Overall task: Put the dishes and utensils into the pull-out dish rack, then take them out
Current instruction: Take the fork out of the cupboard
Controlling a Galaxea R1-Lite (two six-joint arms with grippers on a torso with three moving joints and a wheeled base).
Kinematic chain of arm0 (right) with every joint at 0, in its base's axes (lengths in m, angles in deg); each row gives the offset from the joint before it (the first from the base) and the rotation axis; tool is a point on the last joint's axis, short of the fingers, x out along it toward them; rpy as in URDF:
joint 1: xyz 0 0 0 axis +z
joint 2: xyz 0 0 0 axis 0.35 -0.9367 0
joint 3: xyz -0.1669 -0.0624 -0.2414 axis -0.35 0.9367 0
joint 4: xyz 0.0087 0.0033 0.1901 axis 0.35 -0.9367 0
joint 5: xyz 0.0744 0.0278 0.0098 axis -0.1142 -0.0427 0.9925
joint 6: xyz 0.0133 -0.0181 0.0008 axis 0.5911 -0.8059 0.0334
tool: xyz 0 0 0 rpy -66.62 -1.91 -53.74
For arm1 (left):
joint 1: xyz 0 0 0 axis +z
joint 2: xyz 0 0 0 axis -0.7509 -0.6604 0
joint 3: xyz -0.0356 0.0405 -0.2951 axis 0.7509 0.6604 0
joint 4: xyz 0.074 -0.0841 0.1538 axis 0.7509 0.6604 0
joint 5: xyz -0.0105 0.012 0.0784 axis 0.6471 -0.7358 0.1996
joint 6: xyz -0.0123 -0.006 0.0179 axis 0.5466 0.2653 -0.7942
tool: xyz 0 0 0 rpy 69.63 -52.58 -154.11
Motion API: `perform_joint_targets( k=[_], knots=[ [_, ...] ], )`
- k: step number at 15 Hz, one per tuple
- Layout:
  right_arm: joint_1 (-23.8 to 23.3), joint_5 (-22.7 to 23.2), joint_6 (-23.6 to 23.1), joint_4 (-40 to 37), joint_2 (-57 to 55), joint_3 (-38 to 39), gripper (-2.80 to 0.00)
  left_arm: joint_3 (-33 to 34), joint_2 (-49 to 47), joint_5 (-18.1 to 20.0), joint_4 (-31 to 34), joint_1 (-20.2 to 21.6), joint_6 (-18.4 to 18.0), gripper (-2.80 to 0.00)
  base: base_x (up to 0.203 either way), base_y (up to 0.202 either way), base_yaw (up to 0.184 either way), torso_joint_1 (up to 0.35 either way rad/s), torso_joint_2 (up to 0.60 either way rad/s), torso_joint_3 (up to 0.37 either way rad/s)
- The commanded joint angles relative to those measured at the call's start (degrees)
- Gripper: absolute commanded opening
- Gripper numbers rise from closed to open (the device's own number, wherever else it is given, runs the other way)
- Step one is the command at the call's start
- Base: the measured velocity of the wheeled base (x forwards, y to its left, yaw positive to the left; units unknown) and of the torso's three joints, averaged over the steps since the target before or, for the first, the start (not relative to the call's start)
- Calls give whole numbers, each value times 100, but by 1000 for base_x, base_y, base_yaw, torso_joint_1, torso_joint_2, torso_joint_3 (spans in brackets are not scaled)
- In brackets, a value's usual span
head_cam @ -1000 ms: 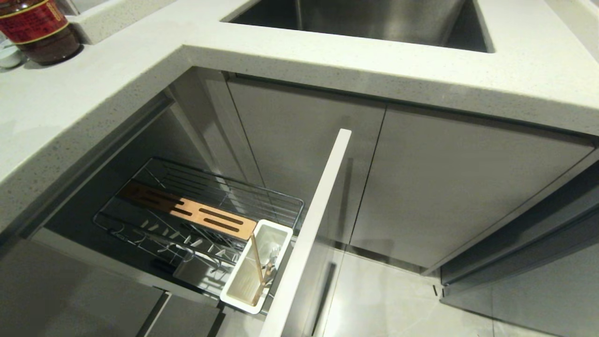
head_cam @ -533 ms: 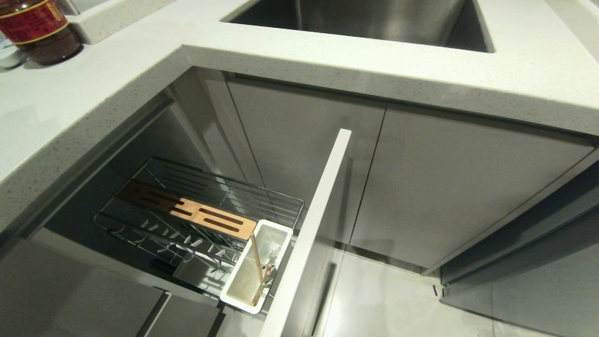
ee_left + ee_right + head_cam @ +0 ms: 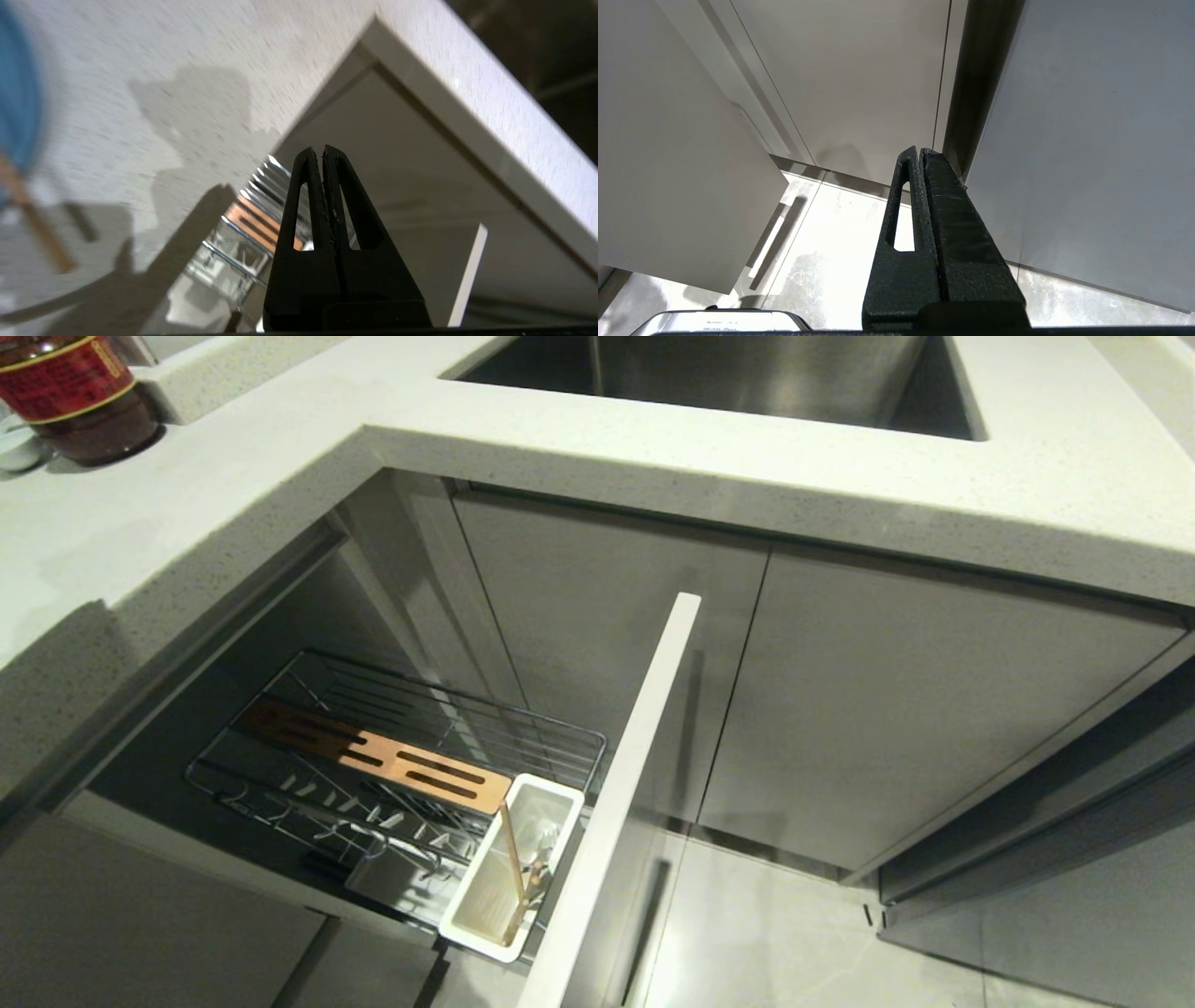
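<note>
Both grippers were clenched on nothing: the left gripper (image 3: 323,154) above the bench (image 3: 140,70) edge over the pulled-out rack (image 3: 392,775), the right gripper (image 3: 920,154) by the cupboards.

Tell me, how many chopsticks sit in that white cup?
2 chopsticks, both in the white utensil cup at the rack's front end: one stands tall, the other leans lower beside it. More may hide inside.

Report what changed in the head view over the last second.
Only a grey shadow has spread over the white speckled countertop's left edge. The chrome wire pull-out dish rack, the slim wooden chopsticks in its white utensil cup and its white front panel stayed put.
</note>
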Motion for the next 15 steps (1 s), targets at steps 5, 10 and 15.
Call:
perform_joint_targets(
  k=[5, 10, 15],
  knots=[
    [2, 1, 1, -3, 4, 149, -280, 698, -948, -50, 709, -1421, 292, -280, 0, 0, 0, 0, 0, 0],
    [2, 1, 1, 6, 4, 149, -280, 990, -1900, 76, 1853, -1898, 313, -280, 0, 0, 0, 0, 0, 0],
    [2, 1, 1, 6, 4, 149, -280, 1247, -2417, 357, 1880, -2224, 517, -280, 0, 0, 0, 0, 0, 0]
  ],
)
